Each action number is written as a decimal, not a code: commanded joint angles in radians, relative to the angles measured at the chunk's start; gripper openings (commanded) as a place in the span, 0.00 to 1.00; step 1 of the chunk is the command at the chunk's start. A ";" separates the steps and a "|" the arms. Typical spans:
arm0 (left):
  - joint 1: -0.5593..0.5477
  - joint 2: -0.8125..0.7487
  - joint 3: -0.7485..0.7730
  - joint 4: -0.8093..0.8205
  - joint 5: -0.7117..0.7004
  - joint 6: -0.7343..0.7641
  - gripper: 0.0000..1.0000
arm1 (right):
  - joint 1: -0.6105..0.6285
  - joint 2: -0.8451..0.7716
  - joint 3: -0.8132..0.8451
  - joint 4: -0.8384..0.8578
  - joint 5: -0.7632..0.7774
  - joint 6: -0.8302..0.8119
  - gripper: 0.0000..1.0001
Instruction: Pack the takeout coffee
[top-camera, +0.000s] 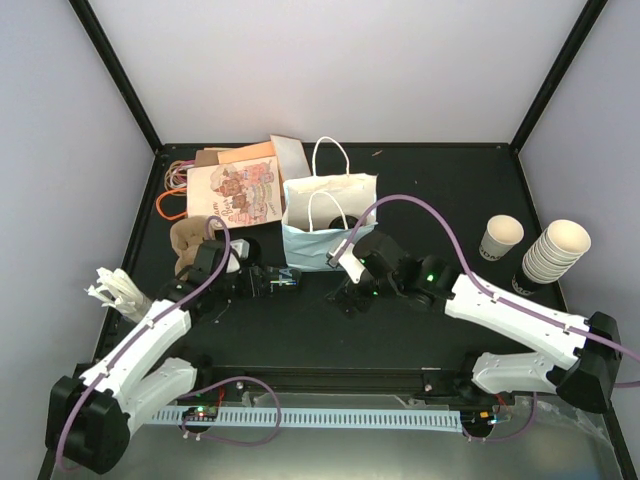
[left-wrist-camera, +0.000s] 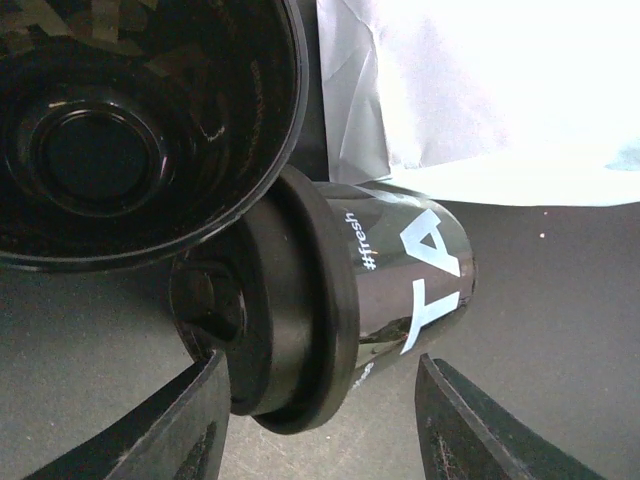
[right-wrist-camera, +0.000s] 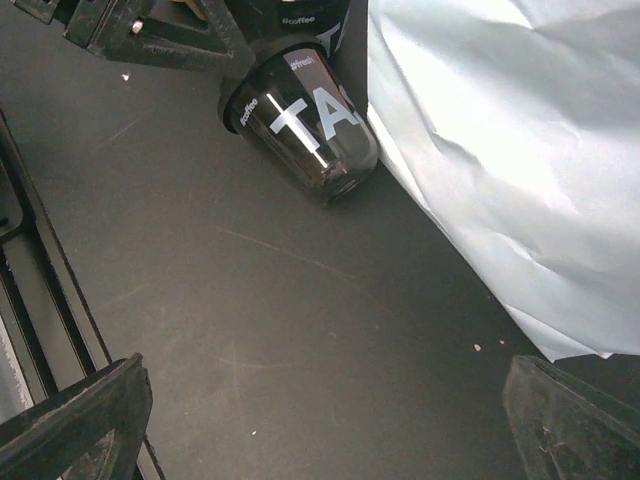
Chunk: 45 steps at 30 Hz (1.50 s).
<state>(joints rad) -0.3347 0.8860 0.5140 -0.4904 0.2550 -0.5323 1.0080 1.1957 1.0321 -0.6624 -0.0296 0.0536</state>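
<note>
Right now the takeout coffee, a glossy black paper cup with white lettering and a round black plastic lid, lies tipped on its side on the black table. Its base points toward the upright white and pale blue paper bag with looped handles. The cup sits just beside that bag's near left corner; I cannot tell whether the two touch.

My left pincer is over the cup with its jaws apart, one finger on each side of the lidded end. The finger by the cup wall shows a clear gap. The other is close against the lid's rim, and I cannot tell if it touches. I have no grip on the cup.

A second round black lid looms just beside the fallen cup's lid.

My right pincer hangs wide open and empty over bare table, on the near side of the bag.

At the far right stand a single lidless cup and a stack of lidless cups.
</note>
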 joint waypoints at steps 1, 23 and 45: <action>0.005 0.025 0.045 0.040 -0.006 0.058 0.51 | -0.005 -0.022 -0.020 0.040 -0.024 0.001 0.99; 0.006 0.103 0.090 0.034 0.046 0.093 0.38 | -0.009 -0.023 -0.035 0.041 -0.050 0.010 0.99; -0.004 0.128 0.169 -0.117 -0.051 0.082 0.56 | -0.008 -0.031 -0.041 0.040 -0.053 0.009 0.99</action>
<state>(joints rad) -0.3363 0.9920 0.6487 -0.5838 0.2493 -0.4351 1.0035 1.1881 1.0016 -0.6350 -0.0711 0.0578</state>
